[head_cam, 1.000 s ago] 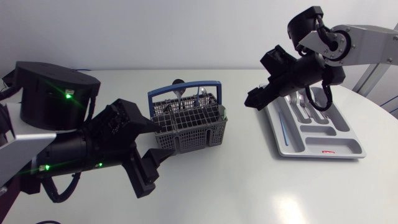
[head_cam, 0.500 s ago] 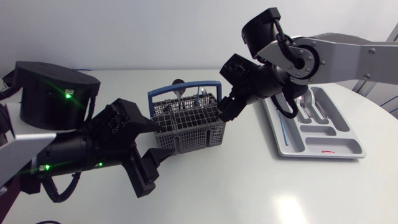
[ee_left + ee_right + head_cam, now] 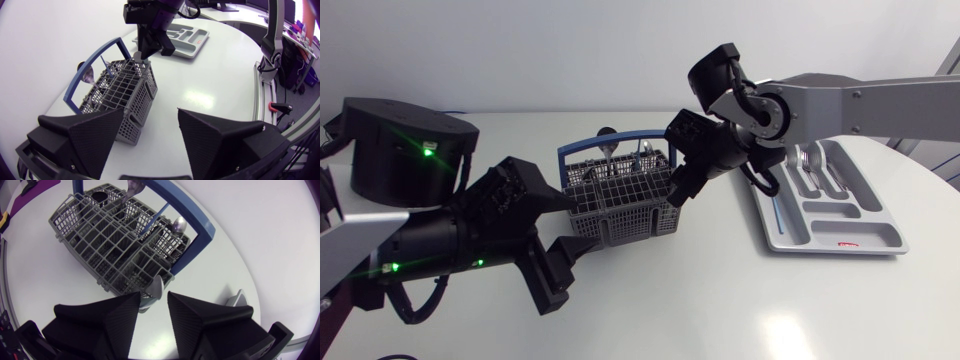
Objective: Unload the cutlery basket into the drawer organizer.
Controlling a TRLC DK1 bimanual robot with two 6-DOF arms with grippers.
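One white table (image 3: 740,310), glossy, with pale glare patches at lower right of the head view.
One left gripper (image 3: 588,226), lower left, fingers spread wide; the basket's near corner sits just ahead of the gap.
One right gripper (image 3: 676,190), centre, reaching in from the right; fingers parted, with a grey utensil handle (image 3: 155,287) standing between the tips.
One grey drawer organizer (image 3: 865,238), right of frame, with some cutlery (image 3: 817,172) in its upper compartments.
One grey wire cutlery basket (image 3: 620,205), centre, with a blue carrying handle (image 3: 617,139) upright.
Some spoons and other utensils inside the basket.
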